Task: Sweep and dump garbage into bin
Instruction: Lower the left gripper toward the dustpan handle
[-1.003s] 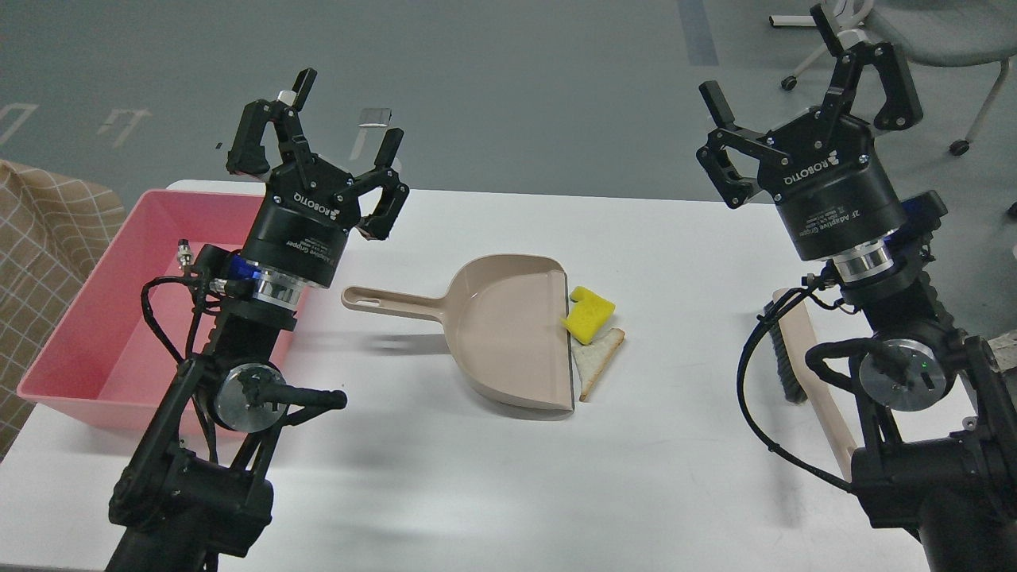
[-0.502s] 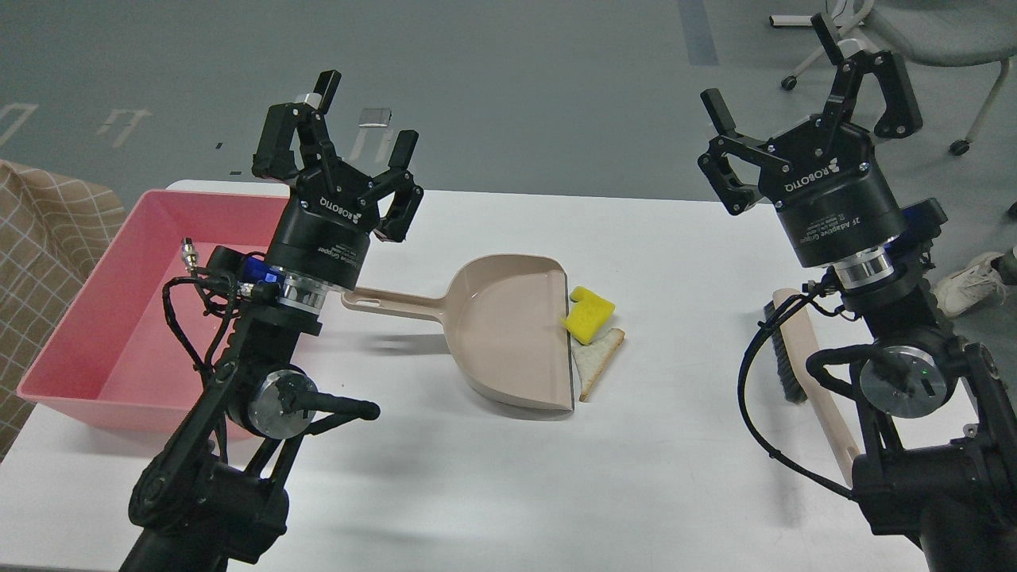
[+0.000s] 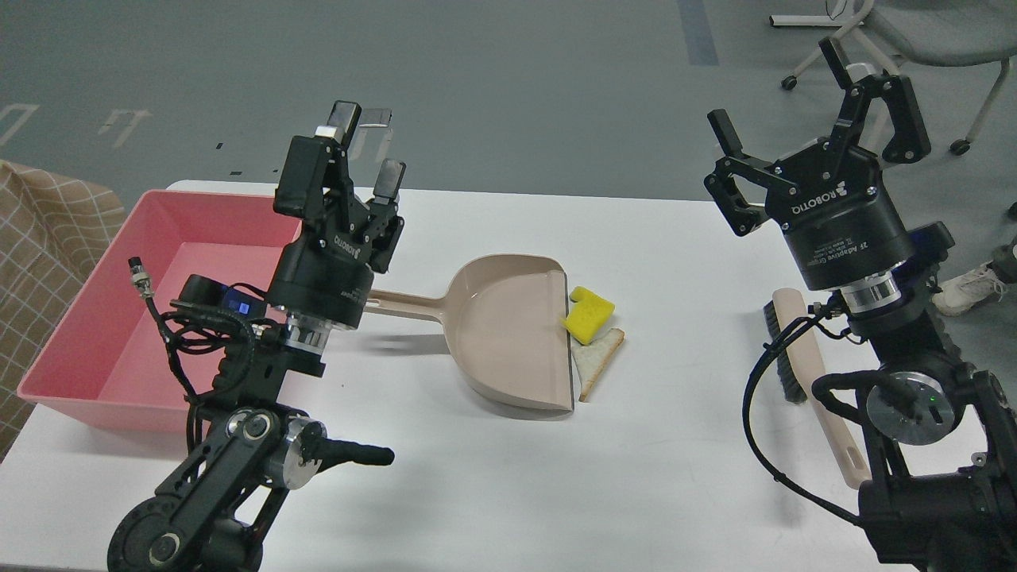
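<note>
The yellow sponge chunk [image 3: 589, 314] and the whitish bread slice [image 3: 597, 359] lie on the white table against the open lip of the beige dustpan [image 3: 508, 326]. The dustpan's handle [image 3: 405, 303] points left, its end hidden behind my left wrist. My left gripper [image 3: 368, 141] is open and empty, raised over the handle end, beside the pink bin [image 3: 95, 294], which looks empty. My right gripper [image 3: 775, 86] is open and empty, held high at the right. A brush [image 3: 802, 373] with a beige handle and black bristles lies under my right arm.
A checkered cloth [image 3: 40, 238] hangs left of the bin. A wheeled chair [image 3: 914, 32] stands on the grey floor behind the table at right. A white shoe [image 3: 965, 290] shows at the right edge. The table's far edge runs just behind the bin.
My left gripper has moved right and turned, now over the dustpan handle's end. My right gripper has dropped slightly and shifted right. Garbage, dustpan and brush have not moved.
</note>
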### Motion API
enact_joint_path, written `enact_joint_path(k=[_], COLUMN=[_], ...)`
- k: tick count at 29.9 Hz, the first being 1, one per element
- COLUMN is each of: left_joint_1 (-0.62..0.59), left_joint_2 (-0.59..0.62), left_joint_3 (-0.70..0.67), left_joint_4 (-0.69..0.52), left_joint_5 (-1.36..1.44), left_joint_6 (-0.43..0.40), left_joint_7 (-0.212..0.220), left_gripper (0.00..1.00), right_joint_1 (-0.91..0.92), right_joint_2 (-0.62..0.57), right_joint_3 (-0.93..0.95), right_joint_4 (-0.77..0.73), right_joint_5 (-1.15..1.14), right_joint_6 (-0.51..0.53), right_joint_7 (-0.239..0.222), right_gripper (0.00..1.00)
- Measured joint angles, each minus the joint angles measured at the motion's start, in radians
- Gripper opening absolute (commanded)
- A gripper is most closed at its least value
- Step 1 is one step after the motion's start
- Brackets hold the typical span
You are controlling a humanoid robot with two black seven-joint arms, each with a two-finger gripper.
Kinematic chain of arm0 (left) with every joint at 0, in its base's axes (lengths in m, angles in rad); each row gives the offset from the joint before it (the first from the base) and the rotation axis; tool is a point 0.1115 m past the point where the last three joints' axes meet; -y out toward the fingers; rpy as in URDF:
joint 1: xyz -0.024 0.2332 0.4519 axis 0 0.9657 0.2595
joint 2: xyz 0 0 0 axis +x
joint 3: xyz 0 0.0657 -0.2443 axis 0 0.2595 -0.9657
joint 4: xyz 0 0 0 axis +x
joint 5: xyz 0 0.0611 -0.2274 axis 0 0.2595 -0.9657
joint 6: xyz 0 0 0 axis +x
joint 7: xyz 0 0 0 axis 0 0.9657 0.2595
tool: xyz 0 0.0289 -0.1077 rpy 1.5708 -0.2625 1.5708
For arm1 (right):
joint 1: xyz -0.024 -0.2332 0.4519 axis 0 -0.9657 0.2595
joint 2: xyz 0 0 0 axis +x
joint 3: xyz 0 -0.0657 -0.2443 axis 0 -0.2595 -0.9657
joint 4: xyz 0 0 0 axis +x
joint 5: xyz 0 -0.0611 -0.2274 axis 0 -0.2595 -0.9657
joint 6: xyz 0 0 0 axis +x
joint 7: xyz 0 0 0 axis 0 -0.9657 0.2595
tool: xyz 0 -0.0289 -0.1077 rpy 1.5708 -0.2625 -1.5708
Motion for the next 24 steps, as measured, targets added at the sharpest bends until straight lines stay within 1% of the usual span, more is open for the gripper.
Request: enact_joint_path(k=[5, 8, 13, 17, 19, 20, 23, 24], left_joint_1=[0.137, 0.193, 0.258, 0.277, 0.279, 0.278, 0.275, 0.274], left_joint_2=[0.023, 0.023, 0.016, 0.01, 0.007, 0.005, -0.007, -0.009], left_joint_3=[0.016, 0.021, 0.043, 0.052, 0.055, 0.057, 0.064, 0.065], left_joint_4=[-0.01, -0.01, -0.012, -0.012, -0.012, -0.012, -0.01, -0.01], left_joint_5=[0.122, 0.164, 0.174, 0.174, 0.174, 0.174, 0.177, 0.178], left_joint_6=[0.045, 0.059, 0.062, 0.064, 0.065, 0.065, 0.077, 0.083], left_joint_7=[-0.013, -0.018, -0.025, -0.01, 0.009, 0.026, 0.116, 0.136], left_gripper=[0.98, 0.98, 0.98, 0.98, 0.98, 0.98, 0.98, 0.98], right_joint_1=[-0.012, -0.013, -0.013, -0.011, -0.01, -0.009, -0.009, -0.009], right_joint_2=[0.0, 0.0, 0.0, 0.0, 0.0, 0.0, 0.0, 0.0], right_joint_3=[0.001, 0.001, 0.001, 0.004, 0.005, 0.005, 0.005, 0.005], right_joint_4=[0.0, -0.007, -0.014, -0.016, -0.017, -0.018, -0.024, -0.025], right_joint_5=[0.001, 0.001, 0.001, 0.001, 0.001, 0.001, 0.001, 0.0], right_joint_6=[0.0, 0.0, 0.0, 0.0, 0.0, 0.0, 0.0, 0.0], right_joint_7=[-0.001, -0.001, 0.0, 0.0, 0.0, 0.0, 0.0, 0.0], right_gripper=[1.0, 1.0, 1.0, 1.0, 1.0, 1.0, 1.0, 1.0])
